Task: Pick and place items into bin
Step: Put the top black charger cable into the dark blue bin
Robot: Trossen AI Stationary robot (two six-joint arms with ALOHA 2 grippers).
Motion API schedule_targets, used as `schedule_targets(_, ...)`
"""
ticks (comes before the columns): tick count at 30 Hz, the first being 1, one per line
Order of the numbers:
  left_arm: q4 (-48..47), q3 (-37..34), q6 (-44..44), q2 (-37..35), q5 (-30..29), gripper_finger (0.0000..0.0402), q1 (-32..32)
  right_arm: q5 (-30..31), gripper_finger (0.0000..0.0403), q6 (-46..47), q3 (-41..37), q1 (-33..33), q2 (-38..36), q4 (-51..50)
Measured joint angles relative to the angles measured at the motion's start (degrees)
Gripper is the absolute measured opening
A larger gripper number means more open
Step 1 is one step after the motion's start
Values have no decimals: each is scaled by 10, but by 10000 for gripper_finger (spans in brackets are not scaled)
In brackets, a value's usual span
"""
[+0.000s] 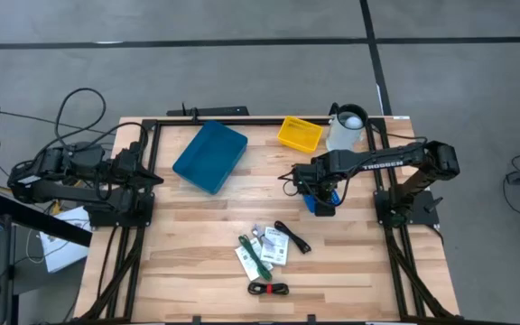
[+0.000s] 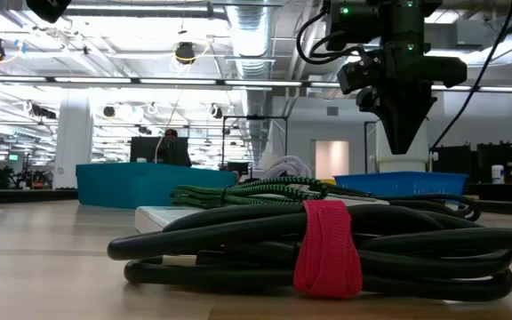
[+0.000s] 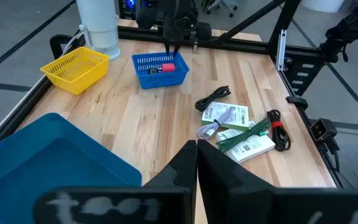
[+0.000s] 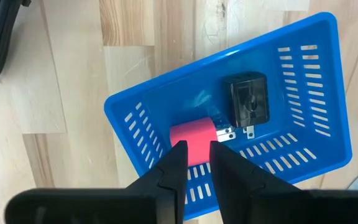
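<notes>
My right gripper (image 4: 196, 165) points down over a small blue slotted basket (image 4: 303, 93), its fingers a narrow gap apart and touching nothing. Beneath the tips a red-pink piece (image 4: 194, 138) lies on the basket floor beside a black plug (image 4: 248, 102). White printed cards (image 1: 273, 248), a green strip (image 1: 253, 257), a black cord (image 1: 292, 237) and a coiled black cord with a red strap (image 1: 267, 289) lie on the table's near middle. My left gripper (image 1: 152, 177) waits shut at the left edge.
A large blue bin (image 1: 210, 155) sits far left of centre, right in front of my left gripper. A yellow basket (image 1: 300, 134) and a white cylinder (image 1: 346, 128) stand at the far edge. Bare wood lies between the bin and the items.
</notes>
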Motion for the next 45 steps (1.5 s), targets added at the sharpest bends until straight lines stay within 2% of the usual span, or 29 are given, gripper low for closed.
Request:
schedule_targets(17,0,0,0,0,0,0,0,0,64,21,0,2,0,23)
schedule_targets(26,0,0,0,0,0,0,0,0,71,48,0,57,0,36)
schedule_targets(31,0,0,0,0,0,0,0,-1,71,114,0,100,0,85)
schedule_targets(41,0,0,0,0,0,0,0,1,71,303,0,189,0,213)
schedule_targets(45,0,0,0,0,0,0,0,42,71,364,0,247,0,263)
